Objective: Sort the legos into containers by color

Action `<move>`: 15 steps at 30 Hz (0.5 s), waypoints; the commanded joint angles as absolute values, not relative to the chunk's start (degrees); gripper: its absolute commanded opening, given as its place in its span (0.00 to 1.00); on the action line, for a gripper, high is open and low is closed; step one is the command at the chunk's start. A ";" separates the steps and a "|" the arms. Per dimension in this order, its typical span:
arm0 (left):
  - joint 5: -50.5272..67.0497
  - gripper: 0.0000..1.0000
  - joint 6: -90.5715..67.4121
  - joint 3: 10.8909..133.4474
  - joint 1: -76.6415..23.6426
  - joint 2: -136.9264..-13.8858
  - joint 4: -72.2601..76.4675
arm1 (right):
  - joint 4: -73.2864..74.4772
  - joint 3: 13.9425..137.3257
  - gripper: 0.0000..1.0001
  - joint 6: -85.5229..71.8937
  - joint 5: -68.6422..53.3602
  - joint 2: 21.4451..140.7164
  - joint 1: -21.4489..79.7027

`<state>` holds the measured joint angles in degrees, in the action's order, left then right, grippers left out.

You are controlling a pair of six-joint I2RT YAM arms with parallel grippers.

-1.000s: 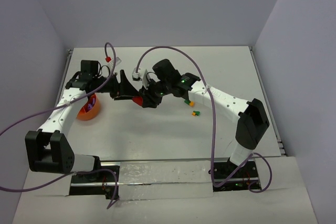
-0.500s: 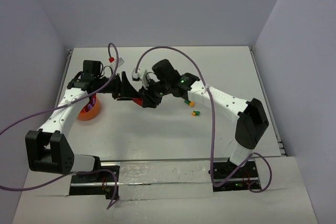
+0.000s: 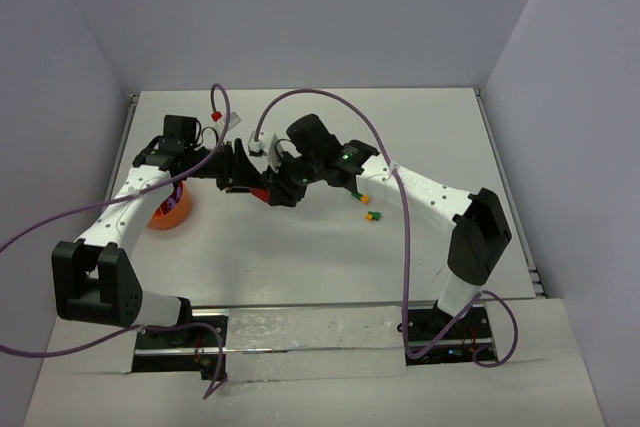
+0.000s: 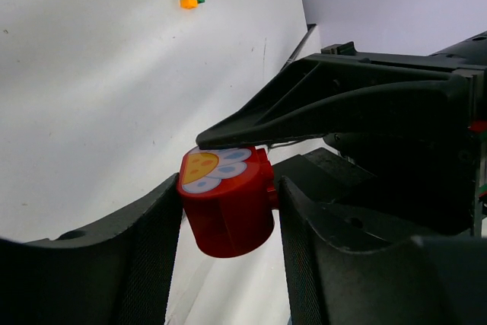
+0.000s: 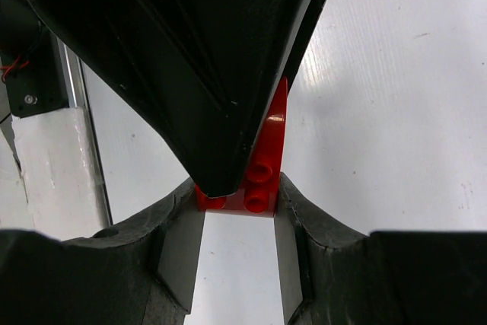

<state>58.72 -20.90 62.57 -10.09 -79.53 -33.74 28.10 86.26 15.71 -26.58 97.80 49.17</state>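
Step in hand: transfer of one red lego (image 4: 227, 215) from the right hand (image 5: 237, 192) to the left hand (image 4: 228, 222). The two hands meet nose to nose above the tabletop (image 3: 300, 267), left of centre and toward the far side, just right of the orange bowl (image 3: 172, 213).

Hand states: the right hand is clenched on the red lego, one finger on each flank. The left hand's fingers flank the same piece and press against both of its sides, so both hands grasp it.

Next move, as a judgement: the right hand must let go and back off to the right. The left hand then carries the piece left and lowers it into the bowl's red compartment. Which compartment that is cannot be told, since the left arm covers part of the bowl.

The red lego is glossy and chunky. One face carries a print of white petals with a yellow patch; another shows round studs. Two loose legos (image 3: 371, 215), green and orange, lie on the tabletop well to the right.
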 commanded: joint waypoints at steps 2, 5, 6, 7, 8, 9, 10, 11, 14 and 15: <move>58.62 0.07 -17.85 63.95 -10.26 -78.38 -34.45 | 27.53 89.26 0.11 15.57 -25.80 98.14 49.71; 55.60 0.00 -13.10 67.01 -9.58 -78.09 -38.23 | 27.38 88.77 0.63 14.90 -25.05 97.78 49.66; 54.82 0.00 -11.79 68.08 -9.15 -78.22 -39.68 | 27.38 88.60 0.76 14.68 -24.83 97.65 49.66; 53.68 0.00 -9.95 69.56 -8.62 -78.77 -42.59 | 27.39 88.37 0.83 14.35 -24.81 97.48 49.60; 52.14 0.00 -6.07 71.33 -7.87 -79.74 -46.81 | 27.34 88.09 0.99 13.83 -24.87 97.31 49.49; 50.96 0.00 -3.67 72.93 -6.80 -80.52 -49.54 | 27.33 87.91 1.00 13.55 -25.03 97.14 49.23; 50.01 0.00 -1.18 74.80 -5.59 -81.36 -52.10 | 27.39 87.79 1.00 13.22 -25.29 96.98 48.96; 49.44 0.00 1.64 77.21 -4.15 -82.33 -54.46 | 27.54 87.73 1.00 12.81 -25.75 96.83 48.70; 44.13 0.00 7.50 83.24 1.14 -84.77 -59.03 | 27.69 87.41 1.00 11.49 -27.65 96.59 47.31; 42.32 0.00 9.19 84.78 3.22 -85.48 -59.82 | 27.69 87.26 1.00 11.24 -27.99 96.52 46.98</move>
<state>49.97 -2.64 77.15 -2.85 -83.07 -51.30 28.32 86.26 13.33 -26.05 97.82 48.69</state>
